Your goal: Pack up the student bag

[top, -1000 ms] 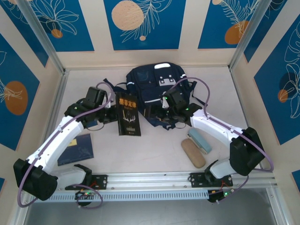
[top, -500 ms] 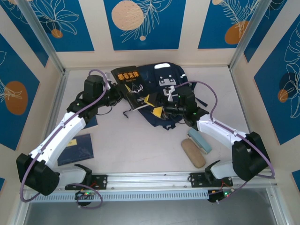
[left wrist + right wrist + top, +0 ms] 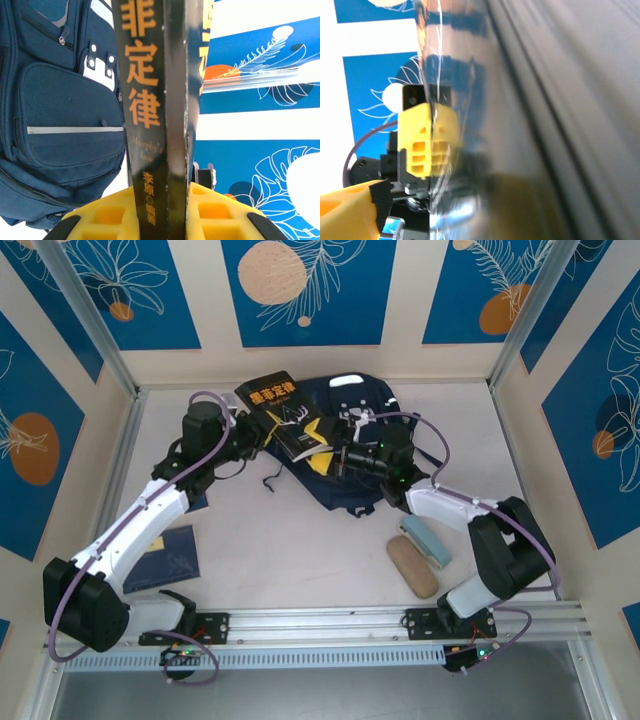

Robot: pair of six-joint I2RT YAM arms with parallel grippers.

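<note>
The student bag [image 3: 362, 400] lies at the back middle of the table, navy with white patches; its front pocket [image 3: 70, 125] shows in the left wrist view. A black book [image 3: 278, 408] with orange characters is held tilted in the air over the bag's left side. My left gripper [image 3: 262, 436] is shut on it, the spine [image 3: 155, 125] clamped between the yellow pads [image 3: 100, 220]. My right gripper [image 3: 322, 450] is open at the book's lower right corner. The glossy cover [image 3: 545, 100] sits very close in the right wrist view, with one of my right fingers [image 3: 350, 205] at the bottom left.
A blue notebook [image 3: 165, 558] lies at the front left. A tan case [image 3: 412, 566] and a pale blue case [image 3: 426, 540] lie at the front right. Enclosure walls ring the table, and a metal rail [image 3: 320, 625] runs along the front edge.
My left arm has lifted the book off the table and carried it back and right over the bag. My right gripper has swung left to meet the book's corner.
</note>
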